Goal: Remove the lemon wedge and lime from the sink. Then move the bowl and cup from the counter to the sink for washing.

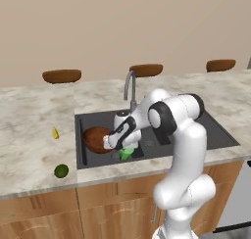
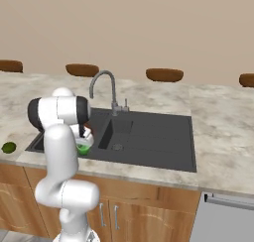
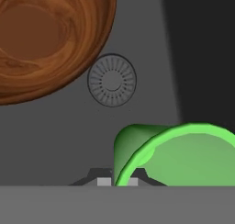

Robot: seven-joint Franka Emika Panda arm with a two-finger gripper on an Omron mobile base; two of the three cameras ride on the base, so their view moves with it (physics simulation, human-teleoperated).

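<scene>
Fingers are pinched narrow on the rim of the green cup; you find them at the bottom centre of the hand view. Your cup hangs low in the sink, centre frame in the left base view, beside the wooden bowl near the drain. Lemon wedge and lime lie on the table, lower left.

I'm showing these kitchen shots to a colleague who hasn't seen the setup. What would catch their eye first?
Likely the white arm bent down into the sink, its pincer shut on the rim of the bright green cup above the basin floor. Beside it the wooden bowl sits in the left basin, while the lime and lemon wedge lie on the counter to the left.
</scene>
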